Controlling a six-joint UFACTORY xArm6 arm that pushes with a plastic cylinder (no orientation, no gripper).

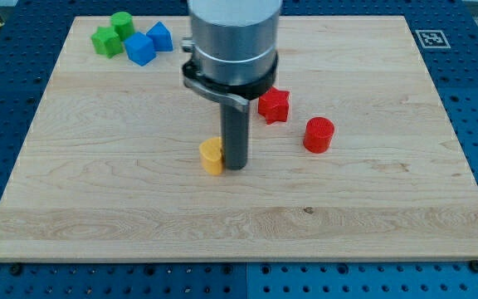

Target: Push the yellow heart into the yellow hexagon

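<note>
A yellow block point(212, 155), which looks like the heart, lies near the middle of the wooden board point(98, 208). My tip point(235, 167) stands right next to it on the view's right side, touching or nearly touching it. I see no second yellow block; the yellow hexagon does not show and may be hidden behind the arm.
A red star-like block point(274, 105) and a red cylinder point(319, 134) lie to the view's right of the rod. Two green blocks point(112, 33) and two blue blocks point(148, 44) are clustered at the view's top left. The arm's grey body point(233, 37) covers the top centre.
</note>
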